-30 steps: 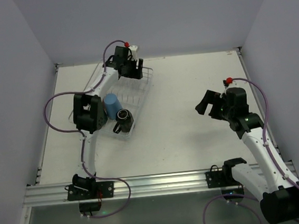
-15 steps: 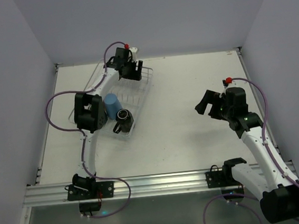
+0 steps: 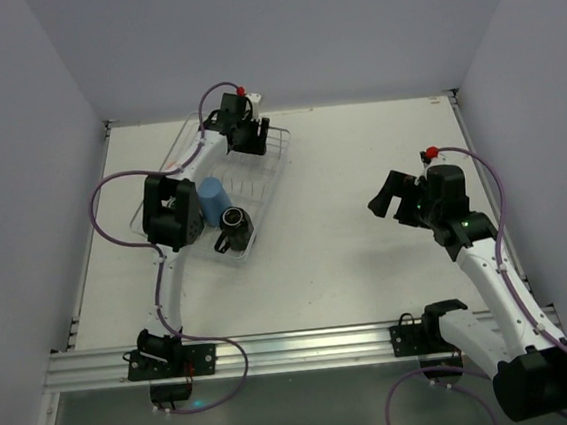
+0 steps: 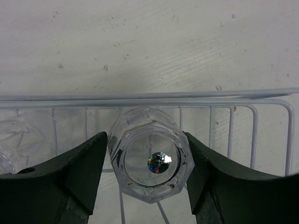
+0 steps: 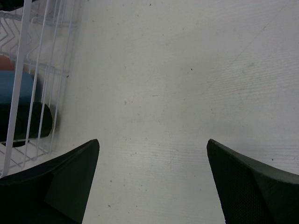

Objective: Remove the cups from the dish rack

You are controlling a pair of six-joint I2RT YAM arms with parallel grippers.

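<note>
One clear glass [image 4: 152,161] stands base up at the far end of the dish rack [image 3: 260,180], and the left fingers [image 4: 70,177] pinch it, one pressed against each side. A second clear glass [image 4: 18,140] sits just beside it on the left, partly hidden behind a finger. Toward the rack's near end there is one light-blue tumbler [image 3: 212,198] and one black mug [image 3: 233,227], just beside each other. The right wrist view catches a salmon-pink sliver [image 5: 5,63] past the tumbler, too little to tell what it is. The single rack lies on the left half of the tabletop [image 3: 369,265]. Over on the right, the right fingers [image 5: 56,182] are spread wide above bare tabletop, well apart from the rack.
</note>
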